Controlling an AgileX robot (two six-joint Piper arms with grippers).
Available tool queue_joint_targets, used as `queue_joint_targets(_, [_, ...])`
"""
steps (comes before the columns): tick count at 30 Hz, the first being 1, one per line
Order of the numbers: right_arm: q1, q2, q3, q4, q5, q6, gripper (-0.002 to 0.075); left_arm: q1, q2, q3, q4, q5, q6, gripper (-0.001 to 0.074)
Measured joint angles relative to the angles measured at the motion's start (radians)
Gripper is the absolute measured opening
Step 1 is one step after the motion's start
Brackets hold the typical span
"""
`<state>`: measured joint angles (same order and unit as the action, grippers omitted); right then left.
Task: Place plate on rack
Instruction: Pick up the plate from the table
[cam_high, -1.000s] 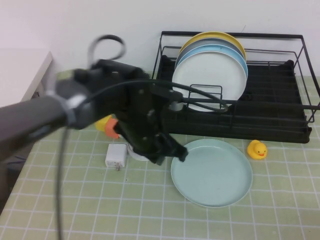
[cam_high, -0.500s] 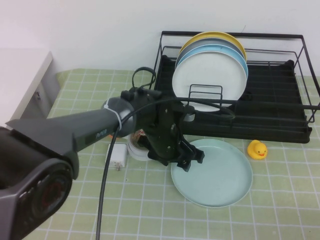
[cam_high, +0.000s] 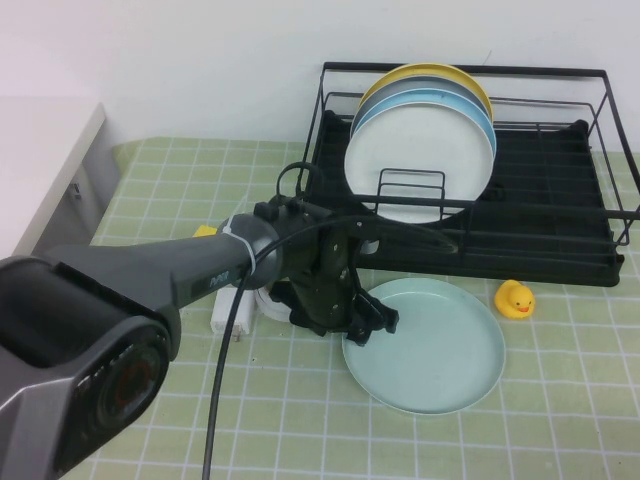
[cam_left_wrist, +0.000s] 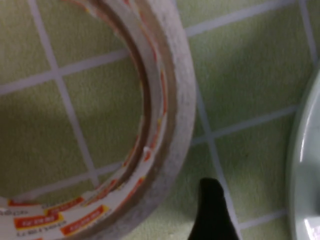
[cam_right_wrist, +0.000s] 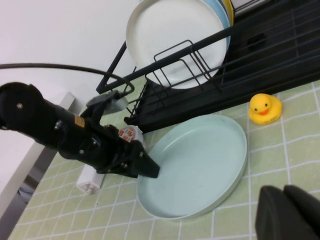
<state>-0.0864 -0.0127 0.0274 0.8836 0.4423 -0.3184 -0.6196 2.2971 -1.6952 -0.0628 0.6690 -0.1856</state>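
Observation:
The pale mint-green plate (cam_high: 425, 345) lies flat on the checked mat in front of the black wire rack (cam_high: 560, 215). It also shows in the right wrist view (cam_right_wrist: 195, 170). My left gripper (cam_high: 372, 328) is open and empty, low over the mat at the plate's left rim. One black fingertip (cam_left_wrist: 212, 200) shows between a tape roll (cam_left_wrist: 165, 125) and the plate's rim (cam_left_wrist: 305, 165). My right gripper (cam_right_wrist: 284, 192) is shut and empty, above the mat near the plate's front right; it is out of the high view.
The rack holds white (cam_high: 420, 160), light blue and yellow plates upright at its left end. A yellow rubber duck (cam_high: 514, 298) sits right of the mint plate. A white charger (cam_high: 228, 310) and the tape roll (cam_high: 272, 303) lie left of it.
My left arm has swung in from the left and steadied. Its gripper has moved right and down to the mint plate's left rim. The plate has not moved.

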Motion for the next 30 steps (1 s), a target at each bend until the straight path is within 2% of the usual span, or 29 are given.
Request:
queue_joint_targets(5, [0.0, 0.0, 0.0, 0.003, 0.0, -0.002, 0.0009, 0.0, 0.007, -0.003, -0.024, -0.02, -0.028, 0.0395])
queue_joint_targets(7, [0.0, 0.0, 0.0, 0.005, 0.0, -0.004, 0.0009, 0.002, 0.009, -0.007, -0.034, -0.02, -0.03, 0.0319])
queue_joint_targets(11, [0.0, 0.0, 0.0, 0.012, 0.0, -0.012, 0.0009, 0.007, 0.016, -0.009, -0.078, -0.034, -0.034, 0.0089])
queue_joint_targets(13, [0.0, 0.0, 0.0, 0.014, 0.0, -0.016, 0.0009, 0.007, 0.016, -0.01, -0.091, -0.036, -0.041, 0.0042])
queue_joint_targets(16, [0.0, 0.0, 0.0, 0.035, 0.0, -0.016, 0.0009, 0.018, 0.016, -0.01, -0.145, -0.04, -0.048, 0.0021])
queue_joint_targets(19, [0.0, 0.0, 0.0, 0.06, 0.0, -0.016, 0.0009, 0.04, 0.016, -0.01, -0.277, -0.02, 0.007, 0.0011])
queue_joint_targets(27, [0.0, 0.0, 0.0, 0.276, 0.0, -0.038, 0.0009, 0.103, -0.049, 0.0, -0.714, 0.018, 0.365, 0.0004])
queue_joint_targets(30, [0.0, 0.0, -0.021, 0.298, 0.0, -0.035, 0.0009, 0.11, -0.101, 0.0, -0.788, 0.028, 0.453, 0.0004])
